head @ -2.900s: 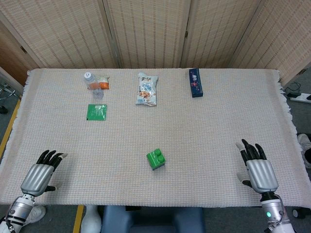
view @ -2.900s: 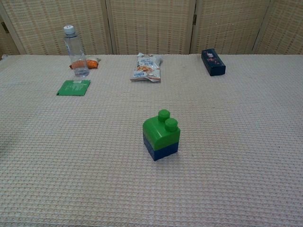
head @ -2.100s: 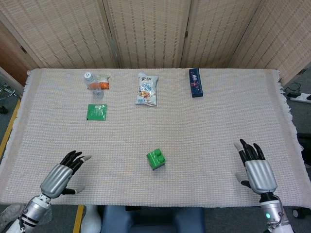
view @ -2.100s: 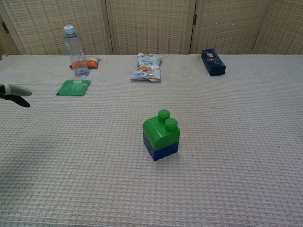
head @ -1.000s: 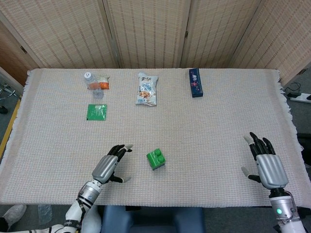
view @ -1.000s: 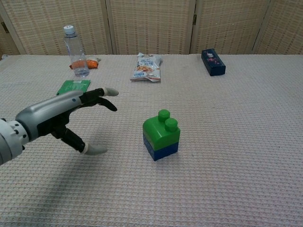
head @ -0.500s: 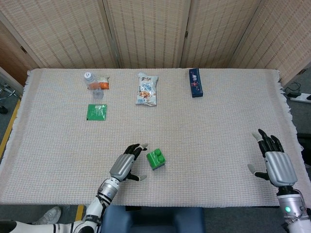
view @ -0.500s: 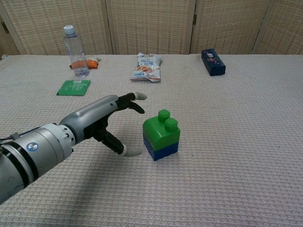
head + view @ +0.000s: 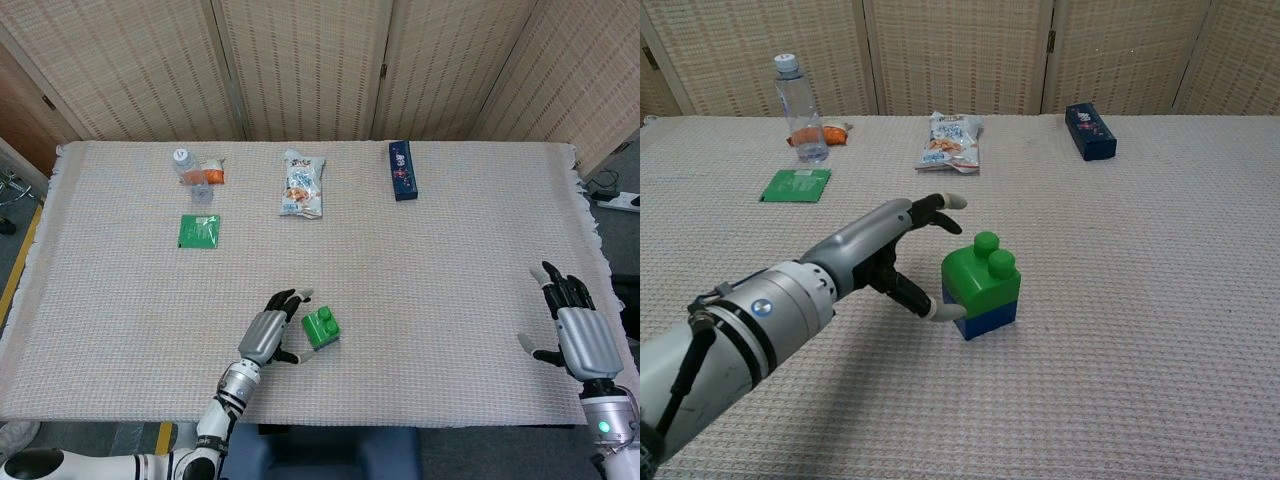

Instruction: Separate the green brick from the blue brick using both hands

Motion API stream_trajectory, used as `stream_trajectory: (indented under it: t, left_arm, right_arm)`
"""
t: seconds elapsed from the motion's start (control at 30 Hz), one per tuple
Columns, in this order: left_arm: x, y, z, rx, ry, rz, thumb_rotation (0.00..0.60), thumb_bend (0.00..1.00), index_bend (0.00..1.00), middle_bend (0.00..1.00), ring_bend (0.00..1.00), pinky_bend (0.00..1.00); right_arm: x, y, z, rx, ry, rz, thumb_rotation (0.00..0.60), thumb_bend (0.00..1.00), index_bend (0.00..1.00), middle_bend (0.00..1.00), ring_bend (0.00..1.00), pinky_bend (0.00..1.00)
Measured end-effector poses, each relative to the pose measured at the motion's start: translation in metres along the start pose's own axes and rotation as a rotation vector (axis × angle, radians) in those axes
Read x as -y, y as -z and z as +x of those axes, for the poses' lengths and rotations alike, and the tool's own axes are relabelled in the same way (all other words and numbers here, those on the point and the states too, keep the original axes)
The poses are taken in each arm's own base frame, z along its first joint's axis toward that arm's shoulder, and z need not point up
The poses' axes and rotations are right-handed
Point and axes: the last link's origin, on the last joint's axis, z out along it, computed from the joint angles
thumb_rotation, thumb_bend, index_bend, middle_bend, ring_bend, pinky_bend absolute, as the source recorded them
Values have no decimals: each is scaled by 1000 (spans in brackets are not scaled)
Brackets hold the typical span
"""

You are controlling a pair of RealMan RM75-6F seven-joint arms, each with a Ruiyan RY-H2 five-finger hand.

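Note:
A green brick [image 9: 983, 271] sits stacked on a blue brick [image 9: 986, 318] near the table's front middle; from the head view only the green brick [image 9: 321, 327] shows. My left hand [image 9: 902, 250] [image 9: 271, 331] has come up against the stack's left side, fingers spread, thumb tip by the blue brick's lower corner and a finger above the green one. Whether it touches them I cannot tell. My right hand [image 9: 576, 330] hovers open at the table's far right edge, well away from the bricks, and is absent from the chest view.
Along the back stand a water bottle [image 9: 797, 108] with an orange item beside it, a snack bag [image 9: 950, 142] and a dark blue box [image 9: 1090, 131]. A flat green packet [image 9: 797, 185] lies at the left. The woven cloth [image 9: 440, 270] covers the table.
My left hand has swept from the front left corner rightwards up to the brick stack. My right hand drifted a little further right. The bricks have not moved.

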Motion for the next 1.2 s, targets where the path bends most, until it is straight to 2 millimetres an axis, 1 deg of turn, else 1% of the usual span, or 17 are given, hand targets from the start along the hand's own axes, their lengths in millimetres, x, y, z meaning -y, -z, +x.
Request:
stream_trajectory:
  t: [0.23,0.5,0.67,1.07,1.2]
  left_arm:
    - [-5,-2,-11,15,2,0,600,212,113,204,61,1]
    - [-4,-14,-17,-16,-13,6,600,212,121,204,52,0]
    - [-3,-19,-19,-30,11,12,600,212,127,211,61,0]
    - [-7,-22,-20,-50,41,4,600,212,126,217,62,0]
    - [-4,-24,-21,-53,49,17,600,212,128,251,74,0]
  right_arm:
    - [-1,3,3,-4,-12,6,600,314,0,0,96,0]
    - [-4,4,6,-5,-22,4,600,313,0,0,96,0]
    - [-6,3,7,-6,-23,2,600,313,0,0,96,0]
    - [-4,2,5,3,-19,5,600,313,0,0,95,0]
    - [-5,2,6,1,-23,5,600,313,0,0,95,0]
